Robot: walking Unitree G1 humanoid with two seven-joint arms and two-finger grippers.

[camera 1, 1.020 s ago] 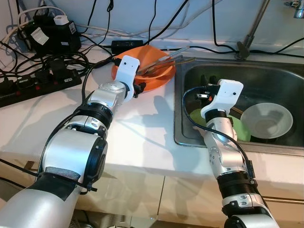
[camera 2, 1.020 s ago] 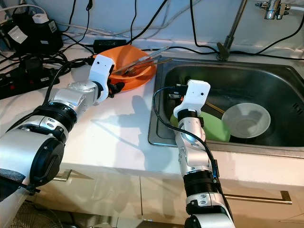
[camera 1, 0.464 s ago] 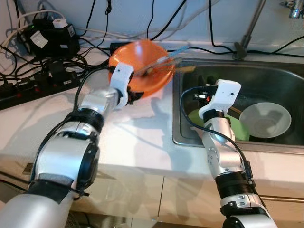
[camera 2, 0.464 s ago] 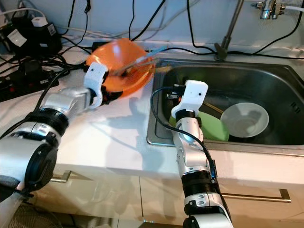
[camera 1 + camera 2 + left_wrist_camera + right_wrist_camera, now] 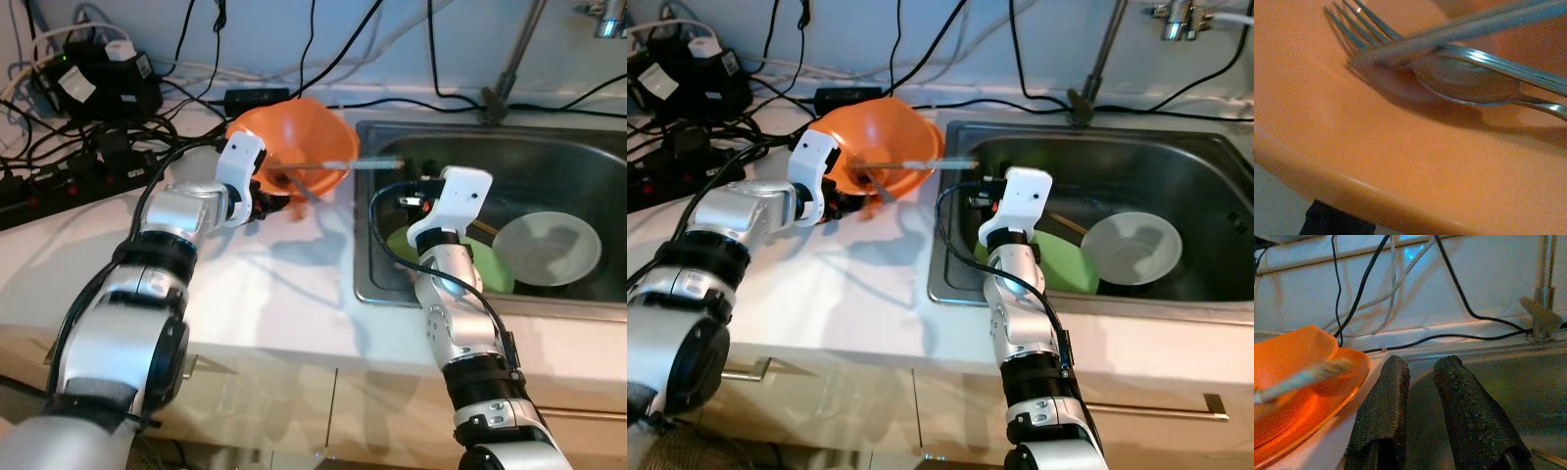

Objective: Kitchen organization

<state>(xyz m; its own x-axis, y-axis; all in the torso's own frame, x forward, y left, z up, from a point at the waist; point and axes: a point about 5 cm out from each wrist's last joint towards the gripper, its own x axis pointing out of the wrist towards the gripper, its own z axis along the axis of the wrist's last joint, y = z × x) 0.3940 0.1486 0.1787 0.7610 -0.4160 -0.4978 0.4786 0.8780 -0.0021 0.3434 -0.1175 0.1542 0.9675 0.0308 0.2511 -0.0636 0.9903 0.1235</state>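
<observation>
Left gripper (image 5: 266, 193): fingers closed on the near rim of the orange bowl (image 5: 299, 127), bowl lifted off the worktop (image 5: 265, 284) and tipped steeply, open side facing the worktop's front. From the left wrist view, one black finger (image 5: 1334, 226) under the rim, and inside the bowl a fork (image 5: 1359, 27) and a spoon (image 5: 1469, 83) lying together, with a third straight handle across them. From the head views, a long utensil handle (image 5: 343, 166) jutting out of the tilted bowl over the sink's left edge.

Right gripper (image 5: 1420, 396): two black fingers (image 5: 1383, 406) a little apart, closed on nothing, pointed toward the back wall, hovering over the left part of the sink. White wrist housing (image 5: 458, 194) above the green plate (image 5: 495, 269), which lies on the sink bottom. White bowl (image 5: 546, 247) upright just beside the green plate, overlapping its edge, nearer the sink's right side.

Behind the sink, faucet stem (image 5: 511, 59) rising from the rim. At the worktop's far left corner, a black power strip (image 5: 59, 181), a black adapter box (image 5: 98, 78) and a tangle of black cables (image 5: 313, 39) running up the wall. Below the worktop, pale cabinet fronts (image 5: 1146, 401) with a bar handle.
</observation>
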